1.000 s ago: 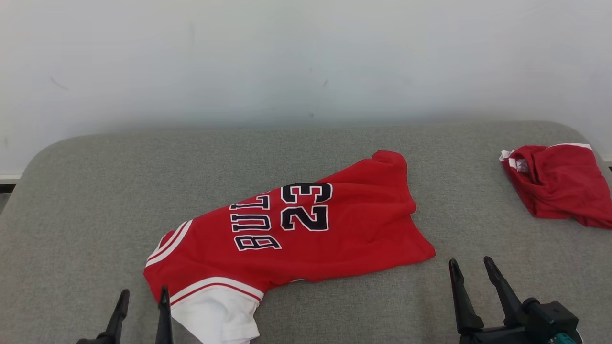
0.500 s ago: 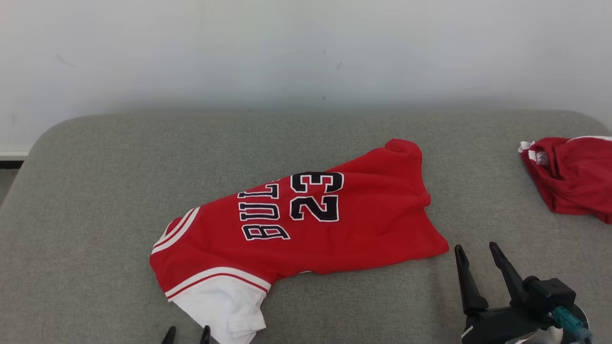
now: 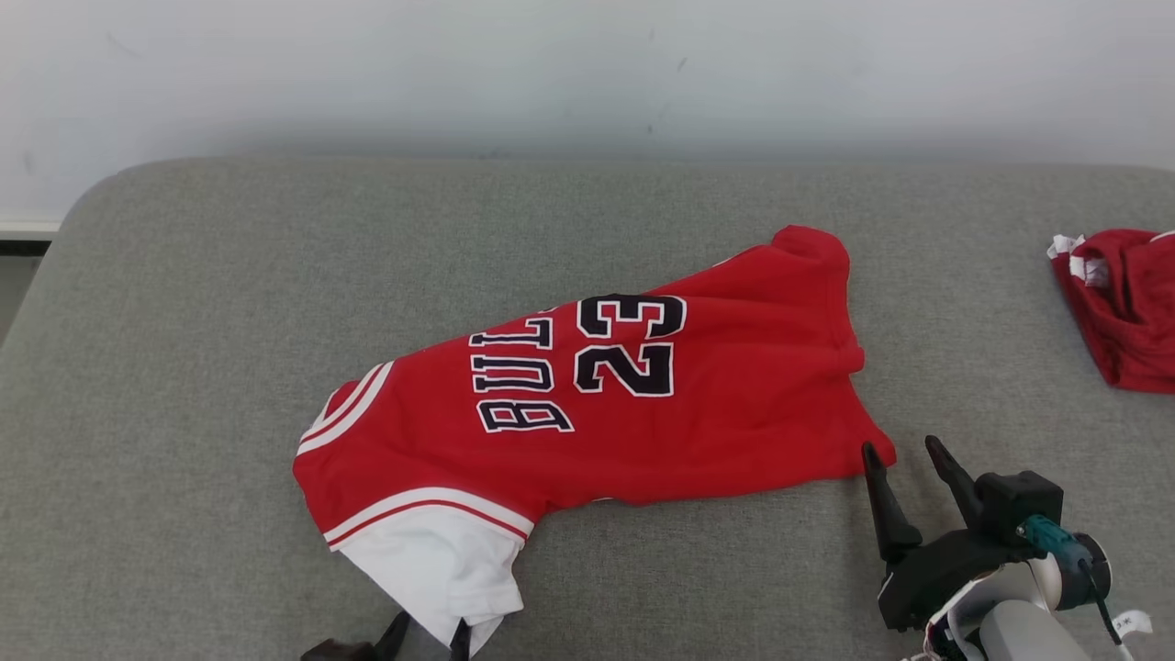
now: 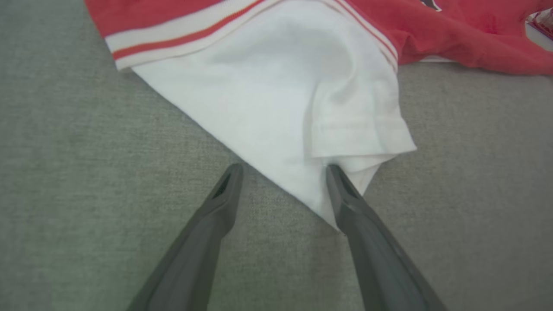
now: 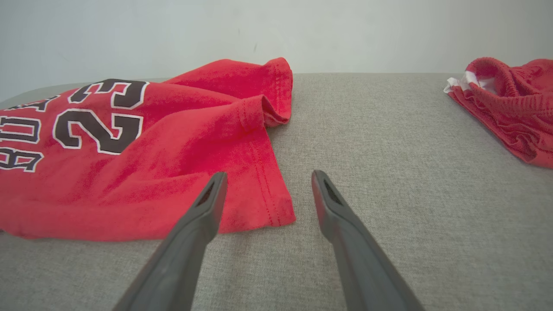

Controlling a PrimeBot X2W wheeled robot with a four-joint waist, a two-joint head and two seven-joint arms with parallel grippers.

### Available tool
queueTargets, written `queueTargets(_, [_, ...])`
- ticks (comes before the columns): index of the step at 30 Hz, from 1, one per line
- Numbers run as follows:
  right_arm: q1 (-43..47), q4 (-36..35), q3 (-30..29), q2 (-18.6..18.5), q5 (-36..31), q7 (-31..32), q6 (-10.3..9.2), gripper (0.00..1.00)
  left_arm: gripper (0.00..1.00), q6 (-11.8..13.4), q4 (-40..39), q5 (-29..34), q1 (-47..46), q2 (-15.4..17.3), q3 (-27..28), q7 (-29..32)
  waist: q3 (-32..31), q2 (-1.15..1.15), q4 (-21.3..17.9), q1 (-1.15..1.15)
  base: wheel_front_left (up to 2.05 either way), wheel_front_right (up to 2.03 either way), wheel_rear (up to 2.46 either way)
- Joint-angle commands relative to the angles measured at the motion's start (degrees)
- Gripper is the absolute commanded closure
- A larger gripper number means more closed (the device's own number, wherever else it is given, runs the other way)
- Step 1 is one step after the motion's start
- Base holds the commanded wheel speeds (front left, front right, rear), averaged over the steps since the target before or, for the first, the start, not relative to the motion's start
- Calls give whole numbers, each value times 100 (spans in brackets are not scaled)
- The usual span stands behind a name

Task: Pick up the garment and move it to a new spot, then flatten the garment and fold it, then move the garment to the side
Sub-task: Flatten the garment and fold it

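The left pincer [image 4: 281,168] is held wide apart, and nothing is gripped in it. The pointed tip of the white sleeve [image 4: 281,95] is seen between its two fingers. One finger is laid over that tip, and the other is seen over bare grey cloth just beside the sleeve's edge. Whether the sleeve is really touched cannot be told. In the head view this pincer [image 3: 431,633] is seen low at the near edge of the bench [image 3: 229,275], with its fingers pointed at the sleeve.

The right pincer [image 3: 900,445] is also held wide apart, and nothing is gripped in it. It is placed at the near right corner of the red jersey [image 3: 643,404]. In the right wrist view one finger of this pincer [image 5: 268,175] is seen over the red hem and the other over bare bench. Its fingers are pointed toward the far edge, and the pale forearm [image 3: 1010,633] is seen at the near right.

The jersey is spread in the middle of the bench, slanted, with some folds. A second red garment [image 3: 1124,308] is bunched at the right edge, well apart from the jersey. A pale wall [image 3: 551,73] is seen behind the far edge.
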Motion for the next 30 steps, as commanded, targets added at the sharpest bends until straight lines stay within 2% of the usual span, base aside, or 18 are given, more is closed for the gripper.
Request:
queueTargets(1, [-151,214,10,-33,58,-25,-15,0,0,-12,134,-87,-100,-24,-106,33,101,0,55,0,0,0,0])
queueTargets(8, [-560,1068,63,13,134,-25,-15,0,0,-7,255,-377,-280,-40,-439,55,225,0,177,0,0,0,0])
queueTargets(12, [-626,1256,101,55,195,-25,-15,0,0,-12,280,-516,-283,-49,-598,57,245,0,212,0,0,0,0])
queueTargets(14, [-644,1417,154,106,330,-23,-15,0,3,-24,286,-652,-292,-62,-707,60,248,0,225,0,0,0,0])
queueTargets(15, [-670,1477,189,117,396,-8,-15,61,56,-27,271,-727,-308,-65,-753,60,251,0,229,0,0,0,0])
queueTargets(16, [-686,1510,233,122,442,-7,-15,81,67,-29,248,-804,-329,-66,-789,60,253,0,231,0,0,0,0])
queueTargets(17, [-691,1538,275,136,494,-7,-15,100,100,-32,224,-871,-346,-67,-815,59,253,0,229,0,0,0,0])
queueTargets(22, [-737,1372,415,116,695,-14,-15,100,100,-19,-39,-1171,-416,-24,-731,23,191,0,174,0,0,0,0])
queueTargets(30, [-613,514,557,-60,854,-16,-15,100,100,-10,-1240,-1180,-573,67,77,10,-50,0,17,0,0,0,0])
